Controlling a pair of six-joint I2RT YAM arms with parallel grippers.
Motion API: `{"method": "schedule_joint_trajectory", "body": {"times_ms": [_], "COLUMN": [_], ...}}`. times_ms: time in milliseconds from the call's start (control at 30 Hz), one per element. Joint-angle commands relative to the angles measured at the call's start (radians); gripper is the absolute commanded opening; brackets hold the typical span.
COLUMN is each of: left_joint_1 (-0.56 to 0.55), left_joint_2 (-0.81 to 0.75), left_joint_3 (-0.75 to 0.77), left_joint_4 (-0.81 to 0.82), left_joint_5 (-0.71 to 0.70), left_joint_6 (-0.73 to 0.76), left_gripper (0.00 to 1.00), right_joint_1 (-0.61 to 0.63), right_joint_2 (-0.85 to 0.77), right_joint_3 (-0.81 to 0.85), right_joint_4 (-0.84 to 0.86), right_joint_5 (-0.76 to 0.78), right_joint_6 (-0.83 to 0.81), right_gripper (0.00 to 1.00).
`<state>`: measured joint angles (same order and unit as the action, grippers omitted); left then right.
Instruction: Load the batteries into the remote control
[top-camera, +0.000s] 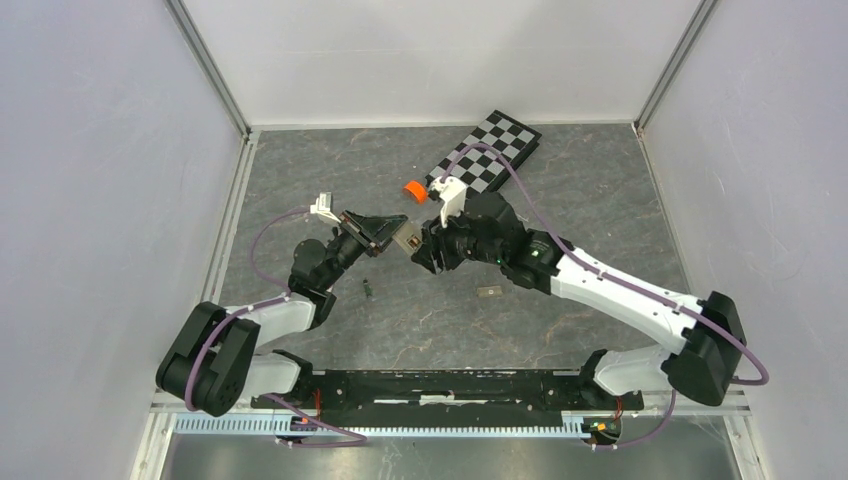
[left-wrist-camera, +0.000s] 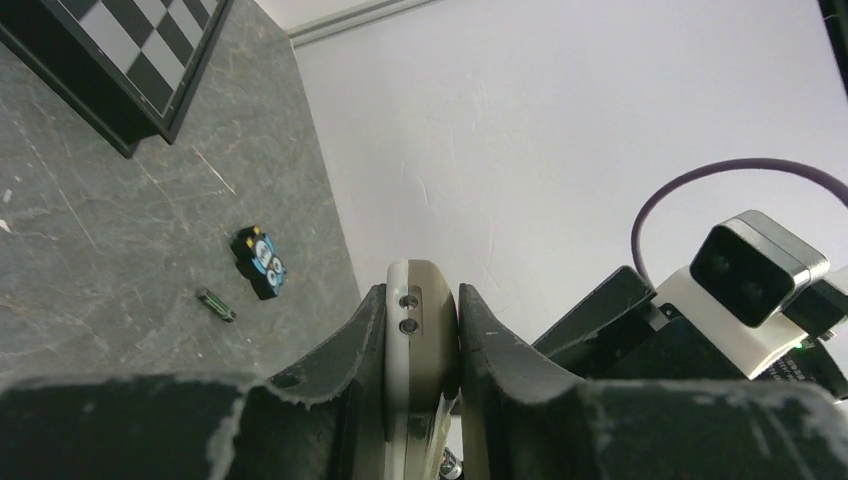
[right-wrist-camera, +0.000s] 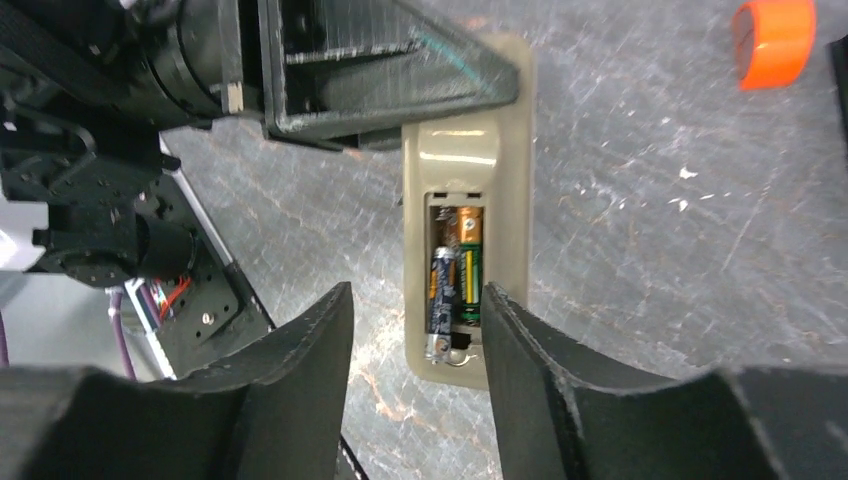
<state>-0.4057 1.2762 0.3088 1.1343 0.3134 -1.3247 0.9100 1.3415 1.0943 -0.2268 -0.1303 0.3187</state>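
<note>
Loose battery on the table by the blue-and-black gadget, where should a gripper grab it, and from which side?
Grip the battery at mid-length, jaws across its slim body, probably straight down from above. It lies flat on the table, a thin cylinder with both long sides free; the gadget sits apart.

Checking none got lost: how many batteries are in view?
3 batteries. Two in the remote's open compartment: one seated, one tilted beside it. One lies on the table near the blue-and-black gadget. More may hide under the arms.
</note>
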Motion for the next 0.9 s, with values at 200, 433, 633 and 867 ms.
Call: {"method": "schedule_joint_trajectory", "body": {"times_ms": [200, 433, 633, 867], "left_joint_1": [-0.004, -0.004, -0.005, -0.005], "left_joint_2": [-0.056, -0.086, -0.116, -0.124], "left_joint_3": [0.009, 0.009, 0.014, 0.027], "left_joint_4": [0.006, 0.051, 0.046, 0.07], "left_joint_5": [-0.014, -0.029, -0.051, -0.057], "left_joint_6": [-0.178, -0.339, -0.43, -0.481], "left_gripper": [0.02, 0.02, 0.02, 0.02], "right_joint_1": [-0.021, -0.022, -0.021, -0.025], "right_joint_2": [-0.262, -0.353, -0.358, -0.339], "right_joint_3": [-0.214, -0.411, -0.475, -0.494], "right_joint_4": [0.4, 0.615, 0.735, 0.757], "right_joint_5": [0.12, 0.164, 0.133, 0.135], "right_joint_6": [0.166, 0.413, 0.527, 0.631], "right_gripper": [0.76, 0.89, 0.93, 0.92]}}
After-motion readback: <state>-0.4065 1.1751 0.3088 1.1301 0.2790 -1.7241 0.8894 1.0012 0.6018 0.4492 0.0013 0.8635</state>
